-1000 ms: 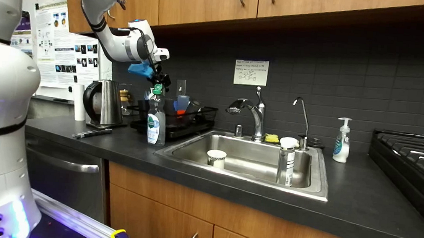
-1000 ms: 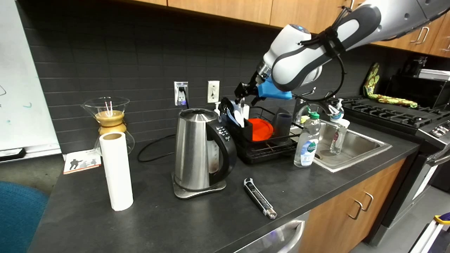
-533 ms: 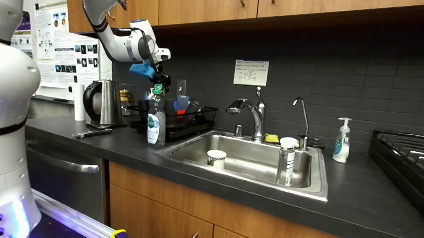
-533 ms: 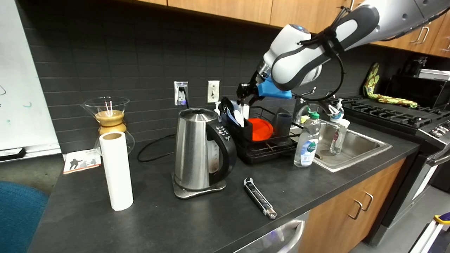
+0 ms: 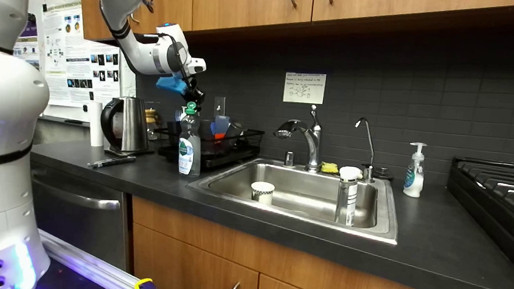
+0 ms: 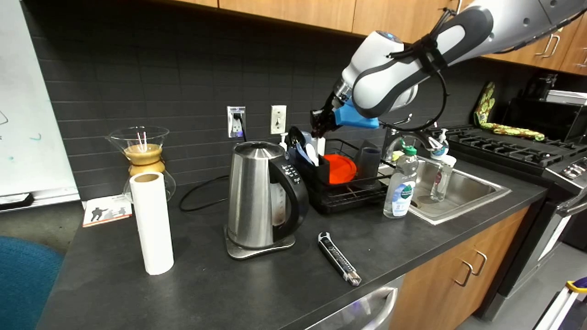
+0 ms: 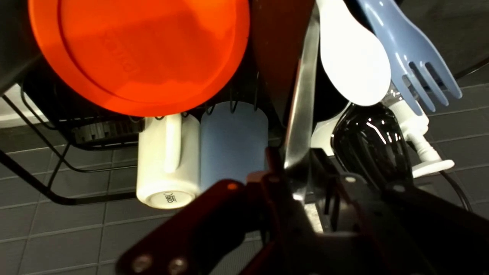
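Dark kitchen counter (image 6: 197,288), your gripper (image 7: 296,162) nearly closed, jaws either side of metal utensil (image 7: 303,110), can't tell if gripped, white spoon (image 7: 353,59) beside.

One metal utensil (image 7: 303,110), one fork (image 7: 399,36), one spoon (image 7: 351,61) and one black utensil (image 7: 372,139) give a utensil count of at least four. Cups (image 7: 153,158) (image 7: 233,141) (image 6: 368,162) (image 5: 262,192): four distinguishable units, one white, one blue, one dark and one patterned. Bottles (image 5: 189,152) (image 5: 347,196) (image 5: 414,179) (image 7: 414,126): four units, two with pumps and two with caps. Taps (image 5: 314,149) (image 5: 370,141): two units. Present as single units: rack (image 6: 337,204), lid (image 7: 141,57), sink (image 5: 300,181), sponge (image 5: 329,168), stove (image 6: 500,142), kettle (image 6: 252,197), knife (image 6: 339,259), roll (image 6: 155,229), coffee maker (image 6: 146,156), outlet (image 6: 232,128), switch (image 6: 278,120), note (image 5: 304,88), card (image 6: 107,211), dishwasher (image 5: 78,217).
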`<state>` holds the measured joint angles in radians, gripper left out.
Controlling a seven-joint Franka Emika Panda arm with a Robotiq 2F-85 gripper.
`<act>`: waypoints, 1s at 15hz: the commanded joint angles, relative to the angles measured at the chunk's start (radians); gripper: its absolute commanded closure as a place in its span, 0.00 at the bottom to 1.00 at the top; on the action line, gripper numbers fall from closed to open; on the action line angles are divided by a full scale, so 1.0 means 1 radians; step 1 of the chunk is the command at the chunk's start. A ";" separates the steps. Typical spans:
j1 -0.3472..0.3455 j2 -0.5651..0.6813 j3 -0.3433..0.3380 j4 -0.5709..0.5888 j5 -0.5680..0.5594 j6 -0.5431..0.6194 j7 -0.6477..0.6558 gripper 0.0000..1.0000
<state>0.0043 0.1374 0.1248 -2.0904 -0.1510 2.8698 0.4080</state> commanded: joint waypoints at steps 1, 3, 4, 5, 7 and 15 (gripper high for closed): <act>0.007 -0.008 -0.002 0.012 -0.012 -0.025 0.012 0.78; 0.009 -0.025 0.002 -0.001 -0.004 -0.032 0.011 0.95; 0.012 -0.035 0.001 -0.008 -0.010 -0.034 0.021 0.96; 0.014 -0.043 0.002 -0.013 -0.011 -0.037 0.022 0.95; 0.020 -0.063 0.000 -0.027 -0.017 -0.043 0.035 0.95; 0.026 -0.169 -0.004 -0.089 -0.070 -0.053 0.122 0.95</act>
<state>0.0245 0.0458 0.1273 -2.1310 -0.1671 2.8401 0.4578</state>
